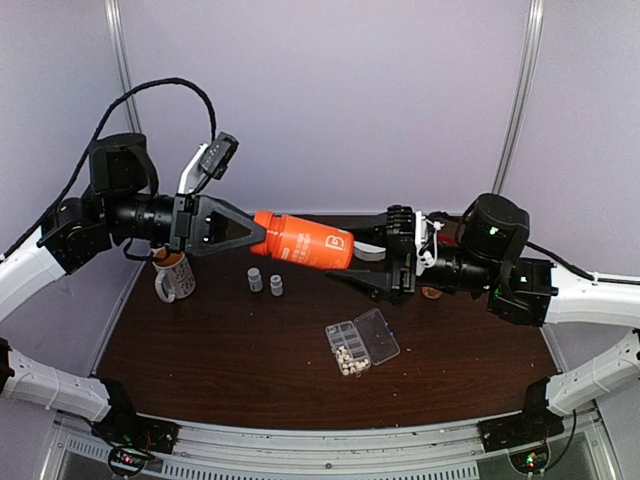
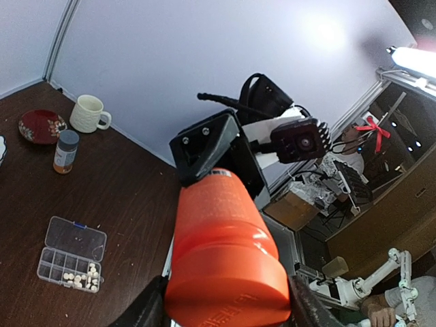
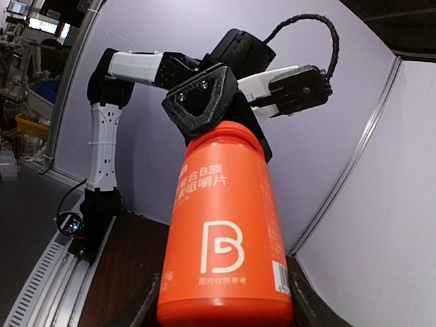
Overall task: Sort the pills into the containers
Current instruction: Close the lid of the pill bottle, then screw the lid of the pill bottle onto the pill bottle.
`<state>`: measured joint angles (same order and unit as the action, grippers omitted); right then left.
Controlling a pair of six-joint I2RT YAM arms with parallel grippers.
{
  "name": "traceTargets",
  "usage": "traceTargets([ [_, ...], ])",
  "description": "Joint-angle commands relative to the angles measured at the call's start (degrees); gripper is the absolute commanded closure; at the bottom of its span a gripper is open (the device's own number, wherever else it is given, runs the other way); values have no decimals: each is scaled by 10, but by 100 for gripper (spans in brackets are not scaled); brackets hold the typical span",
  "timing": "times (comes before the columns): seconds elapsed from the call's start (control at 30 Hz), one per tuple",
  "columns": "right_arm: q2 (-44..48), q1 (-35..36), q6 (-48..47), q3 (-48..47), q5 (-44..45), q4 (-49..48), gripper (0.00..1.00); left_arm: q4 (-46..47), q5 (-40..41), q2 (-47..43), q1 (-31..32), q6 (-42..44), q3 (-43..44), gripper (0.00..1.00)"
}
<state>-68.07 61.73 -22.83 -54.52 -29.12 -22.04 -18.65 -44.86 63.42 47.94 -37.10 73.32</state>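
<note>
Top view: left gripper [image 1: 258,232] and right gripper [image 1: 346,252] clamped on opposite ends of orange bottle [image 1: 300,240], aloft. Below on table [image 1: 200,345], open organizer box [image 1: 337,334], pills [image 1: 350,358] at its near end.
Left wrist: gripping bottle's cap end.
Right wrist: gripping its base.

Looking at a robotics lab, not a home. Noting a test booth of pale lilac wall panels [image 1: 330,100] and metal uprights [image 1: 522,90], a dark table [image 1: 220,370] edged by an aluminium rail [image 1: 330,440] with wired arm bases [image 1: 135,432]. Glimpsing beyond the booth a cluttered bench [image 2: 340,180], a cardboard box [image 2: 289,206], another white robot arm [image 2: 361,283], a strip light [image 2: 412,58] and storage bins [image 3: 41,92].
</note>
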Motion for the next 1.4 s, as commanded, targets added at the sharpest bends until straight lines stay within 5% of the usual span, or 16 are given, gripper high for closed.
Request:
traceTargets([
  [0.0, 4, 26, -84, -15, 82, 113, 100, -35, 22, 4, 3, 8, 24, 100],
  [0.23, 10, 73, -191, -1, 217, 103, 100, -52, 21, 23, 3, -30, 34, 100],
  [0.83, 23, 136, -335, 52, 346, -13, 100, -109, -5, 74, 3, -58, 49, 100],
  [0.97, 28, 126, -254, 32, 320, -1, 100, -95, -13, 68, 3, -43, 52, 100],
  [1.13, 33, 61, -48, -11, 146, 50, 100, -36, -26, 45, 4, -8, 30, 100],
  [1.37, -10, -5, 153, -90, -72, 127, 100, -86, 35, 29, 9, 242, 50, 100],
])
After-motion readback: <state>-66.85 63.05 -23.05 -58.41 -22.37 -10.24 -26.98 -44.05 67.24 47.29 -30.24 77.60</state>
